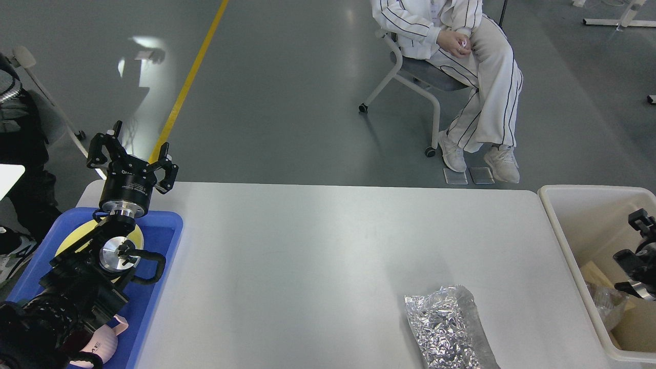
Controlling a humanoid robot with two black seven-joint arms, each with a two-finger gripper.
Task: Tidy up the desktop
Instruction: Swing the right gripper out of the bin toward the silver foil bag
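The white desktop point(318, 246) fills the middle of the head view. A crumpled silver foil bag point(446, 330) lies on it near the front right. My left gripper point(132, 154) is open and empty, raised over the far end of the blue tray point(163, 241) at the table's left. My right gripper point(640, 225) shows dark and partly cut off at the right edge, over the cream bin point(564, 225). It is open.
The blue tray holds a yellow plate point(136, 237) and a pink-and-white item point(105, 348), mostly hidden by my left arm. The cream bin holds crumpled clear plastic point(607, 307) and something tan. A person point(461, 56) sits on a chair beyond the table's far edge.
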